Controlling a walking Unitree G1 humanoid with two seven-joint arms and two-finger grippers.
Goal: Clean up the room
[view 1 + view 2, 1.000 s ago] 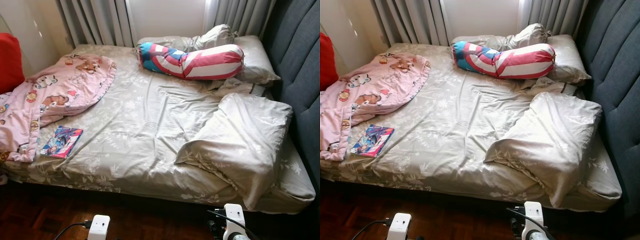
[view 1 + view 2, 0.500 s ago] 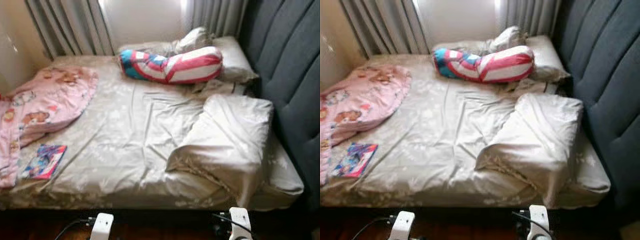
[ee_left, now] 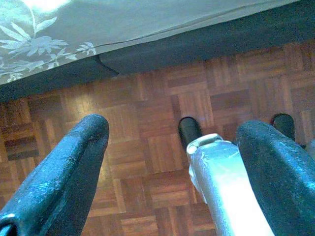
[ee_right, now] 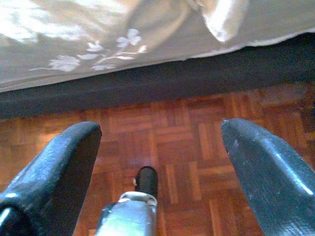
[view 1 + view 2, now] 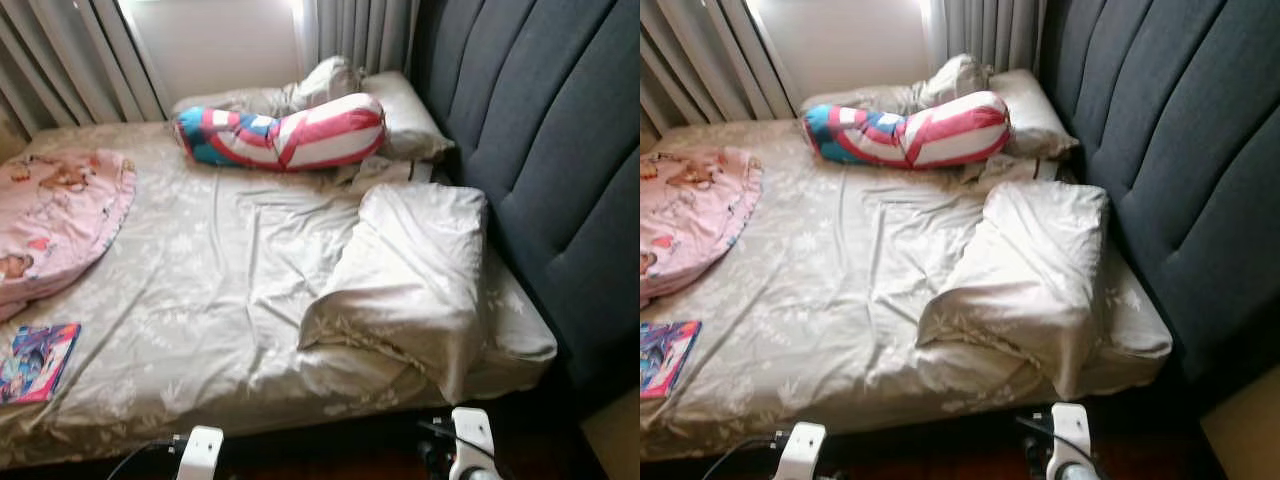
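Swinging to the right since a second ago, the head camera is now bringing more of the dark padded headboard (image 5: 540,150) into view, while the red cushion at the far left has dropped out of sight. An unmade bed (image 5: 200,300) with a grey leaf-print sheet is lying ahead. A striped red, white and blue bolster (image 5: 280,135) is resting near the top, beside grey pillows (image 5: 400,110). A rumpled grey duvet (image 5: 410,280) is lying along the headboard side. A pink cartoon blanket (image 5: 55,220) is spreading at the left, with a colourful book (image 5: 38,360) near the bed's front edge. Both arms are hanging low over parquet floor (image 3: 162,162): the left gripper (image 3: 172,162) and right gripper (image 4: 157,157) are each spread wide, holding nothing.
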